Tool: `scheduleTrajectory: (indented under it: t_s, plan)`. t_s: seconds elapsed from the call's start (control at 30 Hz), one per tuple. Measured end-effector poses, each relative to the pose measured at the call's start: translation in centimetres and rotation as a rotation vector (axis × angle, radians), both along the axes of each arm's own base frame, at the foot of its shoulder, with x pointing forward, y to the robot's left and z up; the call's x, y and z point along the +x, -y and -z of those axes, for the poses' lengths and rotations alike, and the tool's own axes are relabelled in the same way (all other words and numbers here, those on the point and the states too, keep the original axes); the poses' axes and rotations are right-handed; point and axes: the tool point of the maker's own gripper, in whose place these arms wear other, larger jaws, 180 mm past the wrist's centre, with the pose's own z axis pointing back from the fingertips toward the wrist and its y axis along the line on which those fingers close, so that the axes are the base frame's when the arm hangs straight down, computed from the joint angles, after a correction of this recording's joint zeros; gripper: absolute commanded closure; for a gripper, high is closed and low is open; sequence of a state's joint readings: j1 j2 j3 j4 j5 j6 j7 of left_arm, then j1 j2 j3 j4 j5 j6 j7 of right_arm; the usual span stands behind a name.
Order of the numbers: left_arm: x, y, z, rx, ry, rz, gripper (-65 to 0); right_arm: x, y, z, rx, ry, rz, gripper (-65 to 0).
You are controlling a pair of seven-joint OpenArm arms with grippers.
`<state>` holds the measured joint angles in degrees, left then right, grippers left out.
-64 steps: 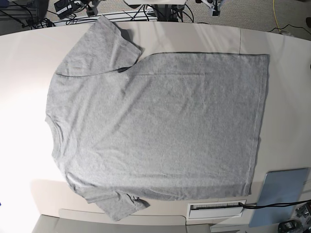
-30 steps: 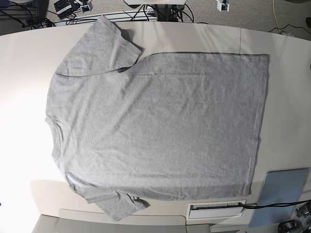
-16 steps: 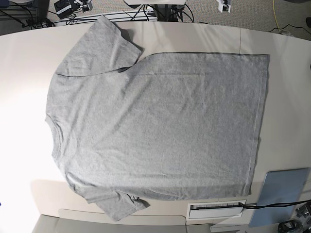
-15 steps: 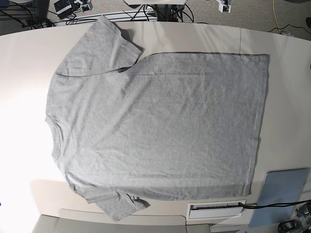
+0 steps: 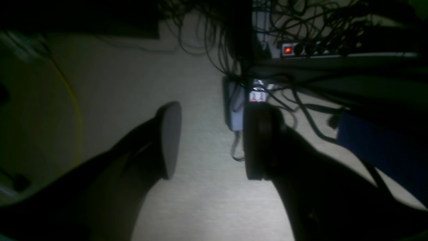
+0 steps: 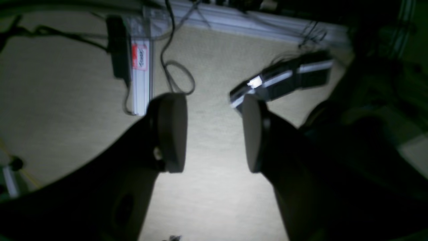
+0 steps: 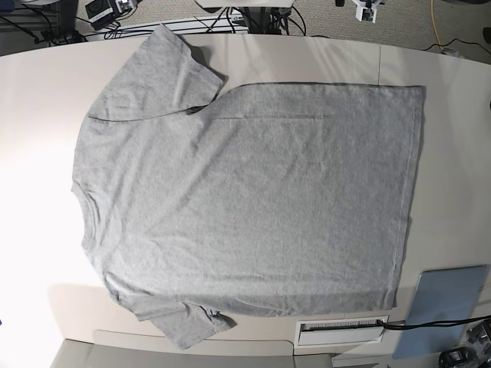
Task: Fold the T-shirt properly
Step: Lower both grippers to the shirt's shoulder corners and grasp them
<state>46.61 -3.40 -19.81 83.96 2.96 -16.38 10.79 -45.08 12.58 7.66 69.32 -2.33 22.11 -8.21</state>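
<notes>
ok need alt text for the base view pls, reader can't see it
A heather-grey T-shirt lies spread flat and unfolded on a pale table, plain side up, neck toward the left and hem toward the right. A blue-grey panel sits at the table's lower right corner; cables trail on the floor beyond the far edge.

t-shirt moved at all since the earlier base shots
No. The T-shirt lies flat in the same place: its hem sits at the same spot beside the blue pad, and its upper sleeve reaches the same table edge.
</notes>
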Motion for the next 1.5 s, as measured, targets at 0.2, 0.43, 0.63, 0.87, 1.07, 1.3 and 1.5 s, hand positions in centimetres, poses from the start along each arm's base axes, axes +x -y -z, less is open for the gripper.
scheduleTrajectory:
  t_s: [0.2, 0.43, 0.63, 0.87, 1.07, 1.3, 1.5]
  plan:
    - [1.0, -2.9, -3.3, 0.111, 0.033, 0.14, -30.9, 1.6, 0.4, -5.1, -0.027, 0.084, -0.147, -26.3]
    - [3.0, -6.0, -7.6, 0.269, 0.085, 0.372, -30.9, 3.7, -0.2, -10.1, -0.06, 0.115, -0.31, -26.3]
    - [7.0, -7.0, -11.2, 0.41, 0.184, 0.57, -30.9, 6.7, -1.1, -13.8, -0.107, 0.182, -0.415, -26.3]
    - [11.9, -7.0, -14.0, 0.467, 0.288, 0.725, -31.0, 11.3, -1.8, -17.9, -0.263, 0.334, -0.513, -26.3]
    - [14.7, -6.3, -13.5, 0.414, 0.292, 0.844, -36.8, 13.1, -2.3, -19.9, -0.341, 0.398, -0.593, -26.3]
    - [17.1, -7.4, -12.0, 0.395, 0.323, 0.88, -37.8, 13.7, -2.4, -20.2, -0.346, 0.417, -0.594, -26.3]
    - [17.8, -8.5, -10.2, 0.372, 0.327, 0.959, -37.8, 14.1, -2.3, -20.6, -0.356, 0.442, -0.577, -26.3]
